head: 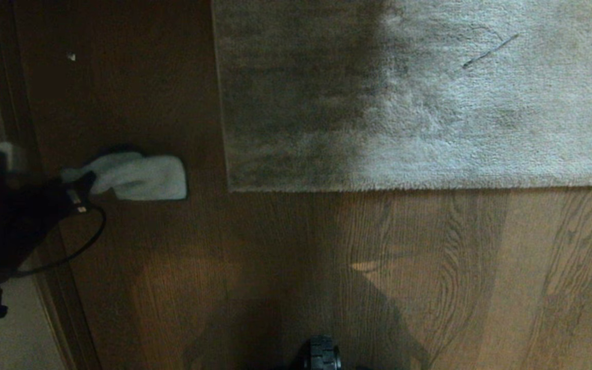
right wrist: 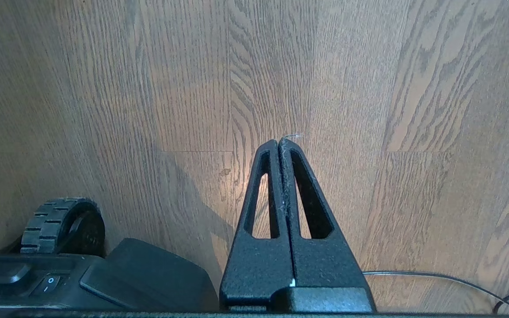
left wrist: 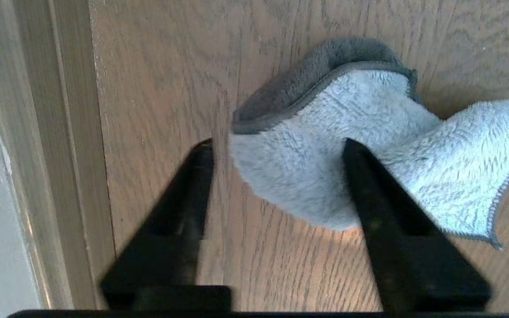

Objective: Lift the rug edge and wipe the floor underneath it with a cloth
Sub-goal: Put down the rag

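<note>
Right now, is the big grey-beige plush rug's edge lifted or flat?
Flat: the rug edge lies straight along the brown wood-grain floor, with no raised fold.

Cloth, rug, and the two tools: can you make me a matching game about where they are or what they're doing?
Things:
1. cloth
2. rug edge
3. left tool
4. right tool

States:
A. shut, holding nothing, above bare floor
B. open, one finger over the cloth and one over bare floor
C. lying flat on the floor, not lifted
D. crumpled on the floor, left of the rug

Pairs: 1-D, 2-C, 3-B, 4-A
</note>
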`<state>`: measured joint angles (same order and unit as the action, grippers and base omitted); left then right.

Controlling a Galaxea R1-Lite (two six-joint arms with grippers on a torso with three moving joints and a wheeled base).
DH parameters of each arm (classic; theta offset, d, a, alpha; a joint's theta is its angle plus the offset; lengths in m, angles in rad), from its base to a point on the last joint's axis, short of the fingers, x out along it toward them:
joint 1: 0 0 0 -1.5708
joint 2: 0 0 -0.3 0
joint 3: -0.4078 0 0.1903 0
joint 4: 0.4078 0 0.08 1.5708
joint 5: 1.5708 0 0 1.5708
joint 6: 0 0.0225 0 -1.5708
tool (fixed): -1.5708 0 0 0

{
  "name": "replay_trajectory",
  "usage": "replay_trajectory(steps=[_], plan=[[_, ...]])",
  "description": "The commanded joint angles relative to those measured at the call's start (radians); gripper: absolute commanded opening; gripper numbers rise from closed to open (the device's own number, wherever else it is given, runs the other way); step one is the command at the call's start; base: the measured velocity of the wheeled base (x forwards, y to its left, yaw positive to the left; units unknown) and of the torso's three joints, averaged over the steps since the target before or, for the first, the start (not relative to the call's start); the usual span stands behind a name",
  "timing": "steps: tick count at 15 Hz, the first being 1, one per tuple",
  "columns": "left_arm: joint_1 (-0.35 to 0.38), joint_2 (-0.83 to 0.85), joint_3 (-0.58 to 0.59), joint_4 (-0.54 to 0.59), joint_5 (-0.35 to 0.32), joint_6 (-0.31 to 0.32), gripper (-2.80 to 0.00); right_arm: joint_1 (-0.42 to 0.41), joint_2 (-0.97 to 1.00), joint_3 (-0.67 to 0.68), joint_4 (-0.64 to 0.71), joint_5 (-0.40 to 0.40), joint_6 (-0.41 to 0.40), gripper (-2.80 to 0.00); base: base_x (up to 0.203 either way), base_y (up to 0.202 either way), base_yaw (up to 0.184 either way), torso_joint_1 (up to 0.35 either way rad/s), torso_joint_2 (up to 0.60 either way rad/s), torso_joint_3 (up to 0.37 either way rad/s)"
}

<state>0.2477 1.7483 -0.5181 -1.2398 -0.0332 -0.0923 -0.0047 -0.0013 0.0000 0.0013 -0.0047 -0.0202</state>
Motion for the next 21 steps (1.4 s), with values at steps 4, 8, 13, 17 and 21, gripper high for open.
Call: replay_trajectory(steps=[4,8,13,17,21], plan=[[0.001,-0.069,0.055,-0.007,-0.001,-0.002,0.0,0.0,0.001,0.0,0.0,0.002,-0.001,-2.8,0.0,0.0,0.0,0.0,0.0,0.0],[0.0,-0.144,0.116,-0.006,0.001,-0.004,0.0,0.0,0.001,0.0,0.0,0.0,0.0,-2.8,0.0,0.0,0.0,0.0,0.0,0.0],[-0.001,-0.26,0.222,-0.003,0.002,-0.004,0.0,0.0,0.001,0.0,0.0,0.0,0.0,-2.8,0.0,0.0,0.0,0.0,0.0,0.0],[-0.001,-0.339,0.301,-0.001,0.001,-0.004,0.0,0.0,0.001,0.0,0.0,0.0,-0.001,-2.8,0.0,0.0,0.0,0.0,0.0,0.0],[-0.03,-0.422,0.39,0.0,0.001,-0.004,0.0,0.0,0.001,0.0,0.0,0.0,-0.001,-2.8,0.0,0.0,0.0,0.0,0.0,0.0]])
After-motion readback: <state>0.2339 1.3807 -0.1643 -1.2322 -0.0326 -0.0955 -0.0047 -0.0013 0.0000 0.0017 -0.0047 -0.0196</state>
